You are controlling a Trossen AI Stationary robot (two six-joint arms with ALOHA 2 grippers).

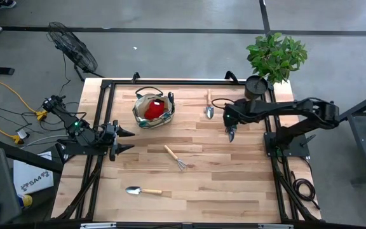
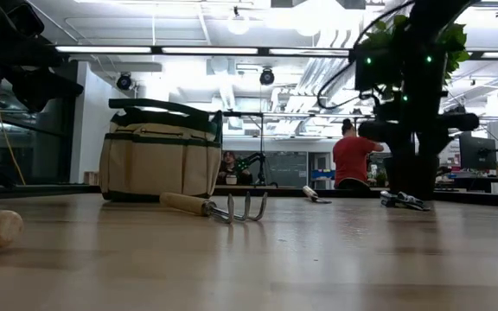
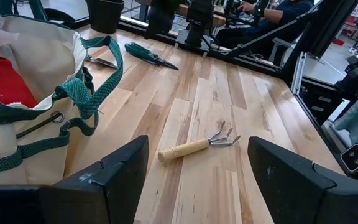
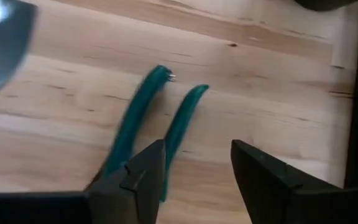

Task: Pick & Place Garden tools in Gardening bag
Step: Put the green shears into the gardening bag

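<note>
The right gripper point(image 4: 194, 177) hangs low over the pruning shears point(image 4: 157, 118), its fingers apart with a clear gap, one finger above a green handle and not clamped on anything. The shears lie flat on the table point(image 1: 234, 184) on the right side, near the black pot point(image 1: 255, 86) and well apart from the gardening bag point(image 1: 153, 109). I judge them to be stiff and rather heavy for their size, with smooth coated handles that may slip, and the two handles spread apart, so a grip on one handle alone could let the tool swing. The better place seems to be near the pivot, or across both handles where they come close. In the high view their long axis runs roughly from the far edge toward the near edge; which end carries the blades I cannot tell there. The left gripper point(image 1: 121, 140) waits wide open beside the bag, at the left of the table.
</note>
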